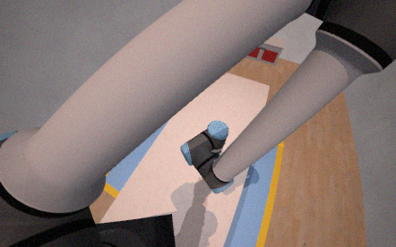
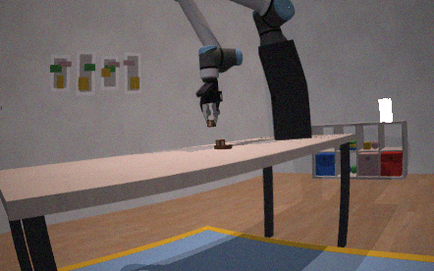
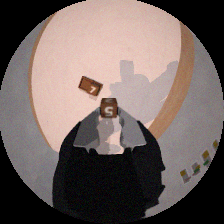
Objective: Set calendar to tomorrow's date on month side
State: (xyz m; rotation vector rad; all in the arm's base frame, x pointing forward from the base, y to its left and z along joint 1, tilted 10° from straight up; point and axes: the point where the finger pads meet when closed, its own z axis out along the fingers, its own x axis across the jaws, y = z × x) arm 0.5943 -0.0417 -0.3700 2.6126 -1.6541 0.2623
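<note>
Exterior view: jaws (image 2: 211,121) closed on a brown cube (image 2: 211,124) (image 3: 109,108), held clear of the desk (image 2: 99,169) (image 3: 65,65) near frame centre; wrist view shows a pale digit resembling a 5 or S on it. Tray (image 2: 223,146) (image 3: 83,88) on the desk, just below centre in the exterior view, with the other cube (image 2: 220,141) (image 3: 92,89) in it; wrist view places these left of and above the gripped cube, pale mark visible, digit uncertain.

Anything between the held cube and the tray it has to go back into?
Nothing visible. The gripper has the cube above the table, with open air down to the tray. The other cube is in the tray, so it could crowd a badly aligned descent.
</note>
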